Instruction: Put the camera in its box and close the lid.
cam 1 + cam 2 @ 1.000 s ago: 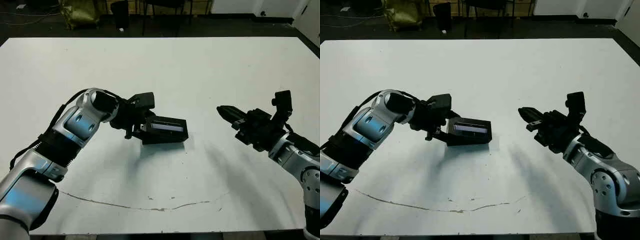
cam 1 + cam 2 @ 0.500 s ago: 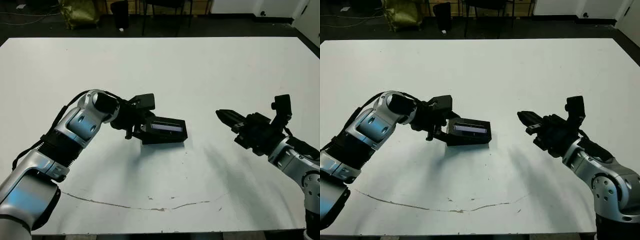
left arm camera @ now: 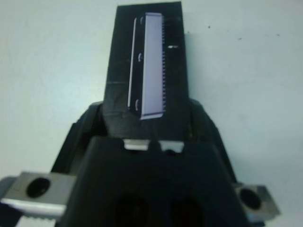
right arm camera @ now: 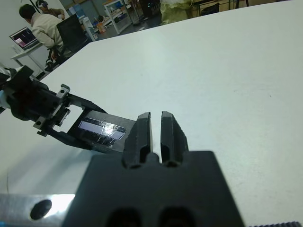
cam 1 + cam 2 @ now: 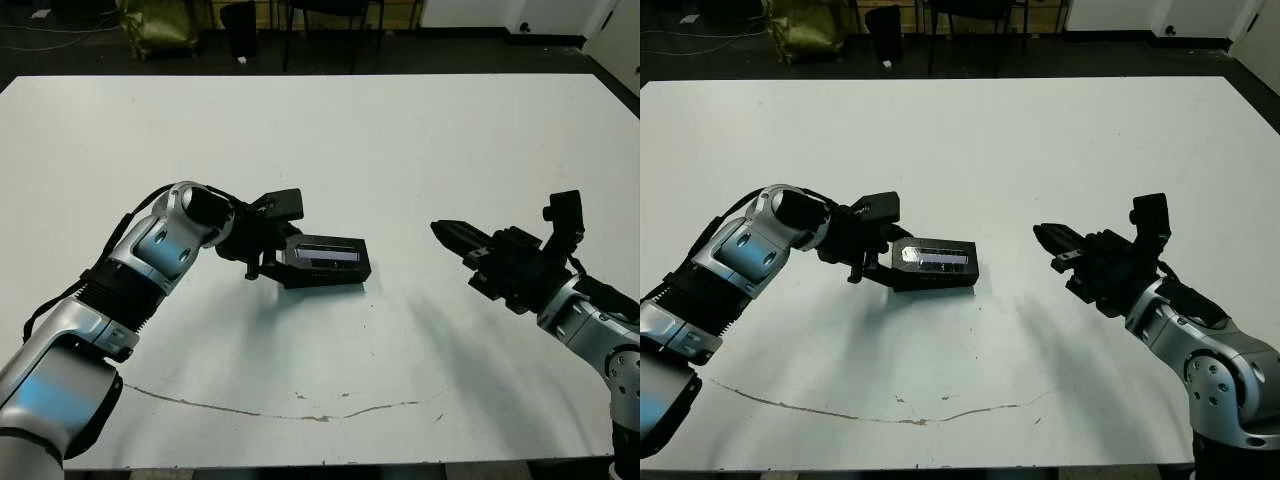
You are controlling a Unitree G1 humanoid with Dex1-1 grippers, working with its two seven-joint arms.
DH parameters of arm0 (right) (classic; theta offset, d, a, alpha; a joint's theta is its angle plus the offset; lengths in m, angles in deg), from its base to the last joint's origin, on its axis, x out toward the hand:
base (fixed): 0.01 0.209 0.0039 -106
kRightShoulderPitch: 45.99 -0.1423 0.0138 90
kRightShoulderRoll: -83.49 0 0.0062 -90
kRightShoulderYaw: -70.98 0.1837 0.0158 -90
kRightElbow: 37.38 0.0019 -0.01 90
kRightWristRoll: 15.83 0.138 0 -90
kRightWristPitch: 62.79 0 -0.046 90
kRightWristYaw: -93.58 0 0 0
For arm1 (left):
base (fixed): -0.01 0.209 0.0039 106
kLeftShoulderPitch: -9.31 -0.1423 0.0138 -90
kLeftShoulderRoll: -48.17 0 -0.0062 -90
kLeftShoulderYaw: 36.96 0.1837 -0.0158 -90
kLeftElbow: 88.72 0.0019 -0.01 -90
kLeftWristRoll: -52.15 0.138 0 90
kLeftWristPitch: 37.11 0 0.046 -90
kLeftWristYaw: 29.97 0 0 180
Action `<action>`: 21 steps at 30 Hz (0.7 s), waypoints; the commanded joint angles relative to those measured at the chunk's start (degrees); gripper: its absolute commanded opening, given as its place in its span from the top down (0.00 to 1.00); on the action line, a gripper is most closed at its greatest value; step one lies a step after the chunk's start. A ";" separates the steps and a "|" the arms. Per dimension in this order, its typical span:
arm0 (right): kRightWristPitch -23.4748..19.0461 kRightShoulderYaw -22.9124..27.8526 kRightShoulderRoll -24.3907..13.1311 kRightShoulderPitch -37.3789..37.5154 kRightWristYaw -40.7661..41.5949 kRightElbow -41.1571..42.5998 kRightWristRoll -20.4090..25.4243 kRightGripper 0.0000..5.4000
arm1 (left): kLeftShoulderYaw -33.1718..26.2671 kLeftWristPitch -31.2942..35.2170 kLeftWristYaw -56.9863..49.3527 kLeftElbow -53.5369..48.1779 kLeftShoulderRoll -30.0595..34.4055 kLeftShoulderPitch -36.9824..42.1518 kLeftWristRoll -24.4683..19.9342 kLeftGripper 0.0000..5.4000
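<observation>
I'm seeing my left gripper [image 5: 268, 262] clamping the near end of the lid [image 5: 325, 259], which is sitting on the table [image 5: 400, 140] left of centre. The lid is covering the box, so the camera is hidden from me. My right gripper [image 5: 447, 234] is hovering well apart, fingers [image 4: 142, 130] nearly together, grasping nothing.

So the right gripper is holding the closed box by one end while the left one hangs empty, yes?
No, the sides are swapped. The left gripper holds the closed box by one end, and the right gripper hangs empty above the table. The left eye view shows it.
</observation>
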 commanded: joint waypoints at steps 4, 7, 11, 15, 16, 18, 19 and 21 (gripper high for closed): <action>-1.67 0.77 -0.26 1.83 -0.91 1.51 1.29 1.00 | -0.41 0.19 -1.16 6.68 0.95 3.04 2.89 0.55; -2.51 1.41 -0.09 2.38 -1.80 2.77 2.77 1.00 | -0.05 -0.98 -1.22 8.33 0.82 3.81 3.56 0.55; -0.15 1.32 -0.58 3.76 0.37 4.14 2.83 1.00 | 0.33 -1.36 -1.01 10.04 0.52 4.72 4.02 0.55; 0.54 1.44 -0.74 5.04 1.16 6.18 3.71 1.00 | 0.48 -1.61 -1.02 11.27 0.11 5.05 4.16 0.55; 0.64 1.31 -1.07 5.34 1.15 7.00 3.55 1.00 | 0.49 -1.72 -1.02 11.42 0.03 5.03 4.14 0.55; 0.72 1.16 -1.61 5.81 1.17 8.35 3.24 1.00 | 0.49 -1.60 -1.00 11.45 -0.05 4.87 4.09 0.55; 0.74 1.15 -1.77 6.01 1.14 8.86 3.20 1.00 | 0.50 -1.49 -0.96 11.50 -0.09 4.79 4.05 0.56; 0.57 1.15 -2.15 6.25 0.80 9.74 3.23 1.00 | 0.68 -1.70 -0.82 11.65 -0.12 4.67 4.14 0.56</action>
